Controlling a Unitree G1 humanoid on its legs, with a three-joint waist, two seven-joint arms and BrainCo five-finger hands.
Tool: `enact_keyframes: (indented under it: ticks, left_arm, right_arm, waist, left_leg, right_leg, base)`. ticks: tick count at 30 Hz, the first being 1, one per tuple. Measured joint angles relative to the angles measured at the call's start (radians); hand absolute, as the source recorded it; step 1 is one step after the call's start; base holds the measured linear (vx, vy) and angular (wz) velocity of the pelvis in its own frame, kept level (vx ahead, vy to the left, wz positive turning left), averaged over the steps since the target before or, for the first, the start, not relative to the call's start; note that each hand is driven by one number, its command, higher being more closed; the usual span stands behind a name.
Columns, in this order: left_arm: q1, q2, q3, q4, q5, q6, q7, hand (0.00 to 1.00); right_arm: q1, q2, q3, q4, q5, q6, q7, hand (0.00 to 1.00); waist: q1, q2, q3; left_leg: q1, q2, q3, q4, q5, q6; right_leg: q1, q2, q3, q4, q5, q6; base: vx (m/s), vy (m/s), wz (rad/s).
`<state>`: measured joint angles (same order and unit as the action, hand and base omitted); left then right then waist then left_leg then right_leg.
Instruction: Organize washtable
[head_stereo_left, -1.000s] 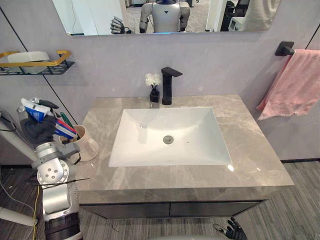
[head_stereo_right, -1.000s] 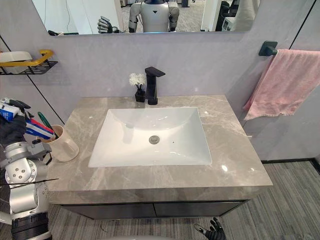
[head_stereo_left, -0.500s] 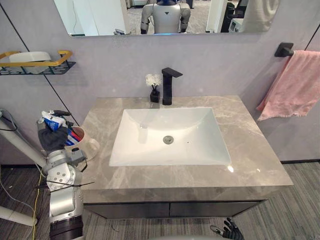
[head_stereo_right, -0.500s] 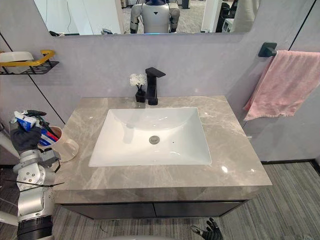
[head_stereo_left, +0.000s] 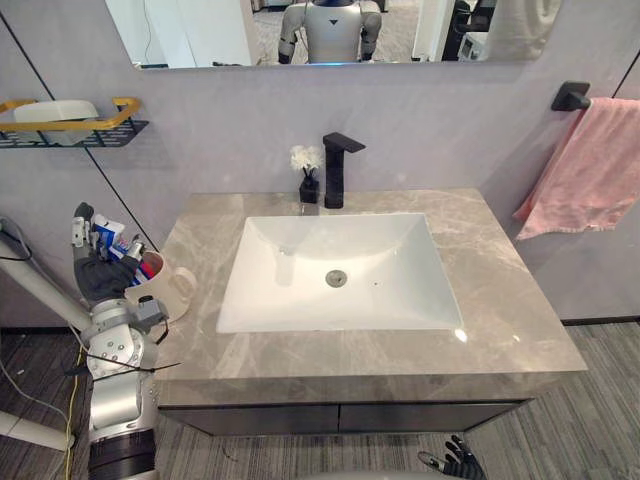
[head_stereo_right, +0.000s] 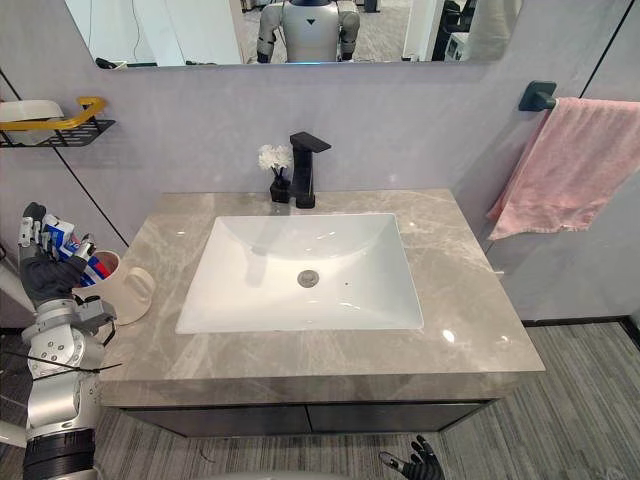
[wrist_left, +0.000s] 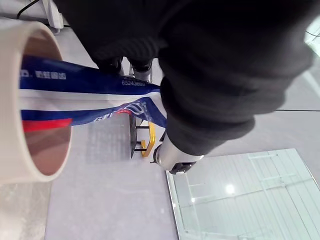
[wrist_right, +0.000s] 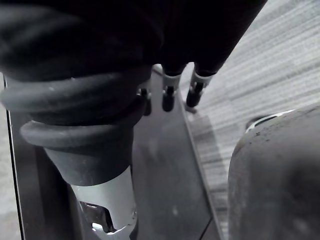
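Blue, white and red toothpaste tube (head_stereo_left: 112, 237) stands slanted in a cream ceramic mug with a handle (head_stereo_left: 170, 292), its top end sticking well out above the rim. The mug sits at the left edge of the grey marble worktop (head_stereo_left: 500, 290), about halfway from front to back, between that edge and the left rim of the white rectangular basin (head_stereo_left: 400, 260).

The left hand (head_stereo_left: 97, 275) is just outside the worktop's left edge, beside the mug. Its fingers (head_stereo_left: 79, 225) point straight up, released, with the tube's upper end leaning against them. In the left wrist view the thumb (wrist_left: 172, 157) overlaps the tube. The right hand (head_stereo_left: 462, 463) hangs low below the front edge, fingers relaxed and holding nothing.

A narrow strip of stone lies between mug and basin. Wider bare bands run along the front edge and the right side.

At the back edge, behind the basin, are one black angular tap (head_stereo_left: 335, 170) and one small black vase of white flowers (head_stereo_left: 309, 188), close together. One pink towel (head_stereo_left: 590, 165) hangs on the wall past the right edge. One black wire shelf with a yellow rail (head_stereo_left: 70, 130) is mounted on the wall above the mug.
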<state>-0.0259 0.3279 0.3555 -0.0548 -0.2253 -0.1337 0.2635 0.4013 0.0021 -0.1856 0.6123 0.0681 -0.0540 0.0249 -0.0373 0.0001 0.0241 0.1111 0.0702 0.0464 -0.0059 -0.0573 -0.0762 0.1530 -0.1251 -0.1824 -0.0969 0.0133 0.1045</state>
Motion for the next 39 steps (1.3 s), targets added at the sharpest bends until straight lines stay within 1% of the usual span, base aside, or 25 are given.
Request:
enact_keyframes:
  ticks: [2, 3, 5, 6, 7, 8, 9, 10, 11, 12, 13, 14, 15, 16, 17, 18, 19, 21, 22, 23, 25, 28, 30, 35, 39]
  left_arm:
    - [-0.016, -0.002, 0.0, -0.004, 0.0, -0.003, 0.006, 0.0]
    - [-0.022, -0.002, 0.0, -0.009, 0.0, -0.003, 0.007, 0.0]
    - [-0.024, -0.002, 0.0, -0.061, 0.0, -0.011, 0.026, 0.0]
    - [-0.024, -0.002, 0.001, -0.078, 0.0, -0.012, 0.028, 0.0]
    - [-0.023, -0.008, 0.012, -0.119, 0.0, -0.018, 0.03, 0.0]
    - [-0.023, -0.015, 0.021, -0.165, 0.001, -0.032, 0.038, 0.0]
    - [-0.023, -0.017, 0.028, -0.188, 0.001, -0.038, 0.043, 0.0]
    - [-0.022, -0.039, 0.056, -0.238, 0.0, -0.061, 0.049, 0.0]
    - [-0.019, -0.052, 0.075, -0.258, 0.0, -0.073, 0.051, 0.0]
    - [-0.009, -0.062, 0.099, -0.272, 0.0, -0.081, 0.051, 0.0]
    - [0.011, -0.063, 0.134, -0.274, -0.004, -0.088, 0.053, 0.0]
    - [0.019, -0.067, 0.15, -0.275, -0.011, -0.088, 0.057, 0.0]
    - [0.036, -0.083, 0.175, -0.288, -0.033, -0.089, 0.069, 0.0]
    - [0.067, -0.116, 0.202, -0.326, -0.067, -0.095, 0.077, 0.0]
    - [0.086, -0.136, 0.207, -0.35, -0.083, -0.1, 0.081, 0.0]
    - [0.125, -0.172, 0.207, -0.39, -0.097, -0.117, 0.086, 0.0]
    - [0.151, -0.193, 0.207, -0.401, -0.105, -0.124, 0.086, 0.0]
    - [0.187, -0.208, 0.21, -0.401, -0.138, -0.127, 0.086, 0.0]
    - [0.212, -0.217, 0.213, -0.401, -0.162, -0.127, 0.085, 1.0]
    - [0.221, -0.225, 0.217, -0.401, -0.17, -0.127, 0.084, 1.0]
    - [0.244, -0.268, 0.218, -0.4, -0.199, -0.127, 0.069, 1.0]
    - [0.268, -0.298, 0.211, -0.362, -0.209, -0.126, 0.054, 1.0]
    - [0.282, -0.306, 0.184, -0.317, -0.23, -0.124, 0.036, 1.0]
    - [0.286, -0.318, 0.094, -0.161, -0.246, -0.092, -0.025, 1.0]
    - [0.282, -0.315, 0.023, -0.036, -0.247, -0.067, -0.054, 1.0]
  right_arm:
    - [0.002, 0.0, 0.0, 0.0, 0.0, 0.0, 0.0, 0.0]
    - [0.002, 0.0, 0.0, 0.0, 0.0, 0.0, 0.0, 0.0]
    - [0.003, 0.0, -0.001, 0.0, 0.0, -0.001, 0.0, 0.0]
    - [0.004, 0.0, -0.002, 0.0, 0.0, -0.001, 0.0, 0.0]
    - [0.004, 0.001, -0.006, -0.001, 0.0, -0.001, 0.0, 0.0]
    - [0.004, 0.001, -0.011, -0.001, 0.0, -0.001, -0.001, 0.0]
    - [0.004, 0.001, -0.013, -0.001, 0.0, -0.001, -0.001, 0.0]
    - [0.002, 0.002, -0.021, -0.003, 0.001, -0.001, -0.001, 0.0]
    - [0.001, 0.001, -0.025, -0.004, 0.001, -0.001, -0.001, 0.0]
    - [-0.002, 0.001, -0.03, -0.006, 0.001, -0.001, -0.001, 0.0]
    - [-0.002, 0.002, -0.037, -0.01, 0.001, -0.001, -0.001, 0.0]
    - [-0.001, 0.003, -0.044, -0.01, 0.001, -0.001, -0.001, 0.0]
    - [-0.002, 0.005, -0.053, -0.01, 0.001, -0.001, -0.002, 0.0]
    - [-0.001, 0.009, -0.054, -0.01, 0.002, -0.001, -0.003, 0.0]
    - [-0.001, 0.011, -0.054, -0.01, 0.002, -0.001, -0.004, 0.0]
    - [-0.001, 0.013, -0.055, -0.01, 0.002, -0.001, -0.004, 0.0]
    - [-0.001, 0.017, -0.055, -0.01, 0.002, 0.0, -0.005, 0.0]
    - [-0.007, 0.021, -0.055, -0.01, 0.002, 0.005, -0.009, 0.0]
    - [-0.016, 0.024, -0.055, -0.01, 0.003, 0.007, -0.009, 0.0]
    - [-0.02, 0.025, -0.055, -0.01, 0.003, 0.01, -0.009, 0.0]
    - [-0.024, 0.034, -0.054, -0.009, 0.003, 0.015, -0.01, 0.0]
    - [-0.025, 0.041, -0.053, -0.009, 0.003, 0.019, -0.021, 0.0]
    - [-0.023, 0.046, -0.053, -0.009, 0.003, 0.019, -0.025, 0.0]
    - [-0.035, 0.052, -0.044, -0.007, 0.002, 0.019, -0.03, 0.0]
    - [-0.054, 0.044, -0.03, 0.002, 0.002, 0.019, -0.039, 0.0]
  waist:
    - [-0.001, 0.001, 0.0]
    - [0.0, 0.006, 0.003]
    - [0.0, 0.003, 0.0]
    - [0.0, 0.013, 0.006]
    - [0.0, 0.004, 0.001]
    - [0.0, 0.012, 0.004]
    - [0.0, 0.015, 0.006]
    - [-0.001, 0.014, 0.002]
    - [0.0, 0.02, 0.003]
    - [0.0, 0.02, 0.0]
    - [0.0, 0.031, 0.0]
    - [0.001, 0.035, 0.0]
    - [0.002, 0.04, -0.001]
    - [0.006, 0.043, 0.0]
    - [0.009, 0.043, 0.0]
    - [0.018, 0.042, 0.001]
    - [0.025, 0.041, 0.001]
    - [0.028, 0.037, 0.0]
    - [0.033, 0.036, -0.001]
    - [0.034, 0.035, -0.001]
    - [0.051, 0.03, -0.003]
    - [0.053, 0.024, -0.003]
    - [0.053, 0.02, -0.005]
    - [0.053, 0.0, -0.011]
    - [0.053, -0.005, -0.012]
  left_leg:
    - [-0.003, 0.001, 0.0, 0.003, 0.0, -0.001]
    - [-0.004, 0.001, 0.0, 0.003, 0.0, -0.001]
    - [-0.005, 0.001, 0.0, 0.003, 0.0, -0.001]
    - [-0.005, 0.001, 0.0, 0.003, 0.0, 0.0]
    - [-0.005, 0.0, -0.001, 0.003, 0.0, 0.0]
    - [-0.005, 0.0, -0.001, 0.003, 0.0, 0.0]
    - [-0.005, 0.0, -0.002, 0.003, 0.0, 0.0]
    - [-0.006, 0.0, -0.002, 0.002, 0.0, 0.0]
    - [-0.006, 0.0, -0.002, 0.001, 0.0, 0.0]
    - [-0.006, 0.0, -0.002, 0.0, 0.0, 0.0]
    - [-0.006, 0.0, -0.002, 0.0, 0.0, 0.0]
    - [-0.005, 0.0, -0.003, -0.001, 0.0, 0.0]
    - [-0.004, 0.0, -0.003, -0.004, 0.0, 0.0]
    - [0.002, 0.0, -0.003, -0.014, 0.0, 0.0]
    - [0.004, 0.0, -0.004, -0.018, 0.001, -0.001]
    - [0.006, 0.0, -0.006, -0.023, 0.003, -0.002]
    - [0.007, 0.0, -0.008, -0.027, 0.004, -0.003]
    - [0.008, 0.0, -0.015, -0.031, 0.007, -0.003]
    - [0.009, 0.0, -0.016, -0.031, 0.007, -0.003]
    - [0.008, 0.0, -0.016, -0.031, 0.007, -0.003]
    - [0.008, 0.0, -0.016, -0.033, 0.008, -0.002]
    - [0.007, -0.001, -0.017, -0.039, 0.012, -0.002]
    - [0.012, -0.002, -0.019, -0.056, 0.019, 0.0]
    - [0.02, -0.001, -0.017, -0.065, 0.024, 0.001]
    - [0.022, 0.0, -0.013, -0.065, 0.025, 0.001]
  right_leg:
    - [-0.001, 0.001, 0.002, 0.0, 0.001, 0.0]
    - [-0.002, 0.001, 0.002, 0.0, 0.001, 0.0]
    - [-0.002, 0.001, 0.002, 0.0, 0.001, -0.001]
    - [-0.002, 0.002, 0.001, 0.0, 0.001, -0.001]
    - [-0.002, 0.001, 0.001, 0.0, 0.001, -0.001]
    - [-0.002, 0.001, 0.001, 0.0, 0.001, -0.001]
    - [-0.002, 0.001, 0.001, 0.0, 0.001, -0.001]
    - [-0.001, 0.001, 0.002, 0.001, 0.001, -0.001]
    - [-0.001, 0.001, 0.001, 0.003, 0.001, -0.001]
    - [-0.001, 0.001, 0.002, 0.004, 0.0, -0.001]
    - [-0.001, 0.001, 0.003, 0.004, 0.0, -0.002]
    - [0.0, 0.001, 0.002, 0.004, 0.0, -0.002]
    - [-0.001, 0.001, 0.002, 0.005, 0.0, -0.002]
    - [0.0, 0.002, 0.002, 0.005, -0.001, -0.003]
    - [0.0, 0.002, 0.001, 0.005, -0.002, -0.004]
    - [0.0, 0.002, -0.001, 0.006, -0.003, -0.005]
    - [0.0, 0.003, -0.003, 0.006, -0.005, -0.006]
    - [0.0, 0.002, -0.011, 0.01, -0.009, -0.005]
    - [0.0, 0.002, -0.012, 0.011, -0.01, -0.005]
    - [0.0, 0.002, -0.012, 0.011, -0.01, -0.005]
    - [0.001, 0.002, -0.011, 0.012, -0.01, -0.005]
    - [0.001, 0.0, -0.015, 0.017, -0.014, -0.003]
    - [0.0, -0.002, -0.02, 0.032, -0.025, -0.001]
    - [-0.001, -0.004, -0.023, 0.041, -0.032, -0.002]
    - [-0.002, -0.003, -0.02, 0.041, -0.032, -0.002]
  base:
    - [-0.05, -0.009, 0.0]
    - [-0.05, -0.01, 0.01]
    - [-0.03, -0.008, 0.01]
    - [0.0, 0.0, 0.0]
    - [0.0, 0.0, 0.0]
    - [0.0, 0.0, 0.0]
    - [0.0, 0.0, 0.0]
    - [0.0, 0.0, 0.0]
    - [0.0, 0.0, 0.0]
    - [0.0, 0.0, 0.0]
    - [0.0, 0.0, 0.0]
    - [0.0, 0.0, 0.0]
    - [0.0, 0.0, 0.0]
    - [0.0, 0.0, 0.0]
    - [0.0, 0.0, 0.0]
    - [-0.03, -0.01, 0.04]
    - [-0.04, -0.013, 0.06]
    - [-0.04, -0.016, 0.11]
    - [-0.03, -0.013, 0.08]
    - [0.0, 0.0, 0.0]
    - [0.0, 0.0, 0.0]
    - [-0.02, -0.007, 0.03]
    - [-0.05, -0.013, 0.07]
    - [0.0, -0.002, 0.01]
    - [-0.01, -0.003, -0.01]
